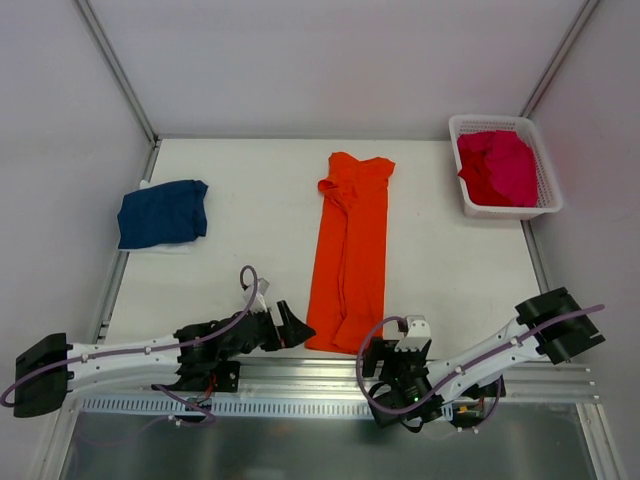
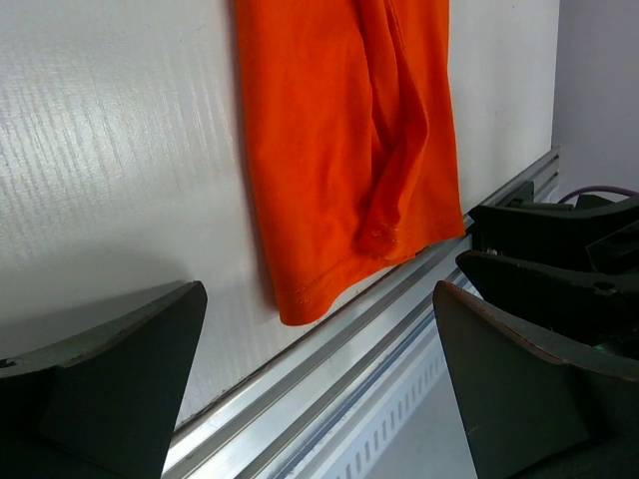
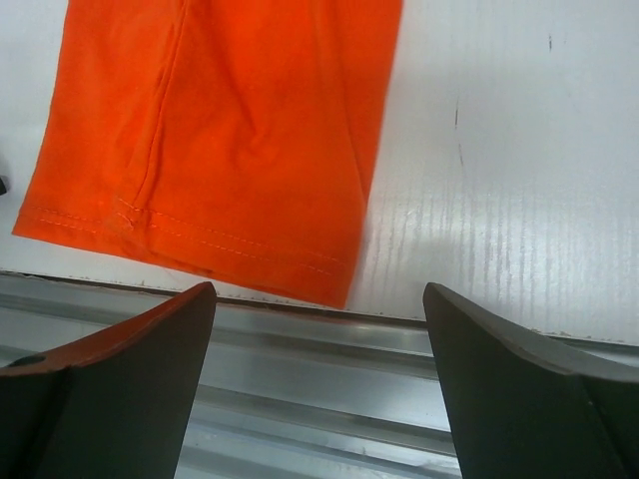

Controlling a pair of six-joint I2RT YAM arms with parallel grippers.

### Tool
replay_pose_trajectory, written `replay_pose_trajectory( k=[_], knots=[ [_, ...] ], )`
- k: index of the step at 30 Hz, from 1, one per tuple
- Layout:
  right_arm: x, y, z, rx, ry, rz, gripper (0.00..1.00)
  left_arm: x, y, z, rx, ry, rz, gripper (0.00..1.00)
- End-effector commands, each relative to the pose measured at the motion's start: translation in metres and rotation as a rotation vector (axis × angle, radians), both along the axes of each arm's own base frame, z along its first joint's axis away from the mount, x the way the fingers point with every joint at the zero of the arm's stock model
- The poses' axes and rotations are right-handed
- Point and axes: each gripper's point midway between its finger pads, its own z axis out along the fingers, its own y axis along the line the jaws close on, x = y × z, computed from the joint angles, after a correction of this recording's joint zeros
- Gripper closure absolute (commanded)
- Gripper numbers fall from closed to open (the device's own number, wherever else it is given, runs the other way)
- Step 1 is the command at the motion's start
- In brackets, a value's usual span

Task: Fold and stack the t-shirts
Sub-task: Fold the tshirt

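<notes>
- The orange t-shirt (image 1: 350, 250) lies flat on the white table (image 1: 250, 170), near its middle. It is folded lengthwise into a long narrow strip, with the collar at the far end and the hem at the near edge.
- The hem of the orange t-shirt (image 3: 230, 130) stops just short of the aluminium rail (image 3: 319, 339) that runs along the near edge of the table. A lengthwise fold ridge runs down the cloth to the hem (image 2: 339, 130).
- The navy t-shirt (image 1: 162, 213) lies as a folded, roughly square bundle at the far left of the table, well apart from the orange one.
- The magenta t-shirts (image 1: 497, 167) lie crumpled in the white lattice basket (image 1: 540, 190) at the far right corner of the table.
- The left gripper (image 1: 293, 325) sits low at the near edge, just beside the near left corner of the orange strip. In the left wrist view its fingers (image 2: 120, 379) are spread wide with nothing between them, and the hem lies beyond them without contact.
- The right gripper (image 1: 398, 348) sits over the rail (image 1: 300, 375), just near and to the right of the strip's near right corner. In the right wrist view its fingers (image 3: 529, 379) are spread wide and hold nothing. The hem corner lies ahead of the gap, clear of both fingers.
- Both arms reach inward from the outer sides of the near edge, one gripper on each side of the hem.
</notes>
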Motion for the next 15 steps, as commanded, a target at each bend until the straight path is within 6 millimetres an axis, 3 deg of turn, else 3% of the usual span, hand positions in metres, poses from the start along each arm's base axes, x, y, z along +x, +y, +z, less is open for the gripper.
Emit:
replay_pose_trajectory(
  k=[1, 15],
  knots=[
    [0.006, 0.003, 0.012, 0.098, -0.026, -0.075, 0.1, -0.007, 0.008, -0.028, 0.008, 0.023, -0.002, 0.01],
    [0.011, 0.005, -0.005, 0.184, -0.042, -0.082, 0.09, -0.016, 0.003, -0.044, 0.067, 0.065, -0.019, 0.01]
  ],
)
